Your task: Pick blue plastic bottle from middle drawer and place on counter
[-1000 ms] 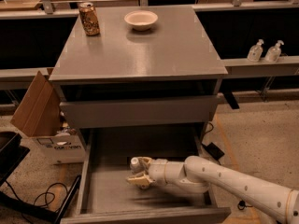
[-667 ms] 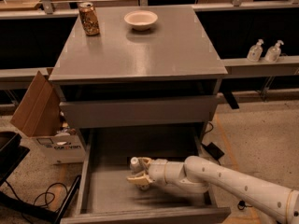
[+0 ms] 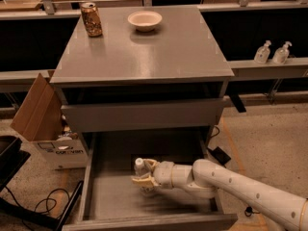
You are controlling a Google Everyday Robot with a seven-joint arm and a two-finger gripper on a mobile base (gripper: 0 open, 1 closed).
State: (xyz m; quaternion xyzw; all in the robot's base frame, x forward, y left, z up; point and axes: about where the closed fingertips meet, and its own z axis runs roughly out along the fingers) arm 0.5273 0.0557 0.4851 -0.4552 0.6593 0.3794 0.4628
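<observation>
The middle drawer (image 3: 114, 196) is pulled open below the grey counter (image 3: 183, 52). The blue plastic bottle (image 3: 139, 166) stands upright in the drawer, its white cap showing. Its body is mostly hidden by my gripper's fingers. My gripper (image 3: 144, 173) reaches in from the right at the end of the white arm (image 3: 231, 182). Its fingers are closed on either side of the bottle, low over the drawer floor.
A golden-brown can (image 3: 91, 19) and a white bowl (image 3: 145, 20) stand at the back of the counter. Two pump dispenser bottles (image 3: 272, 52) sit on a ledge at the right. A cardboard box (image 3: 41, 114) and cables (image 3: 45, 201) lie left of the cabinet.
Almost nothing has moved. The gripper stays around the bottle at the same spot in the drawer.
</observation>
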